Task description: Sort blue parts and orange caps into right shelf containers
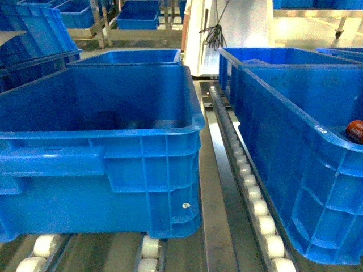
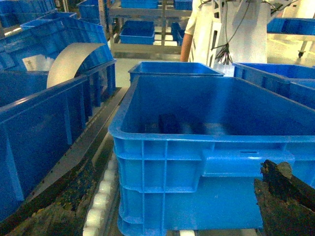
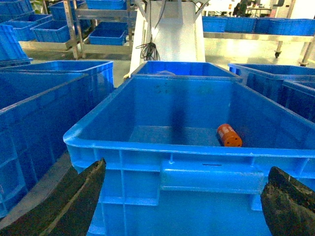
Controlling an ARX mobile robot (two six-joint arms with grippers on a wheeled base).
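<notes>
Right hand (image 3: pixel 182 206), fingers spread wide and empty, is poised before the right-hand blue crate (image 3: pixel 162 147), where an orange cap (image 3: pixel 229 135) lies on the floor. Left hand (image 2: pixel 172 206), likewise spread, faces the left crate (image 2: pixel 206 147); a dark part (image 2: pixel 168 123) is seen inside. Rims should be cleared before anything is released.

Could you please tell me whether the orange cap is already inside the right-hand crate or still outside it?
Inside. The orange cap lies on its side on the floor of the right crate, near the right wall.
</notes>
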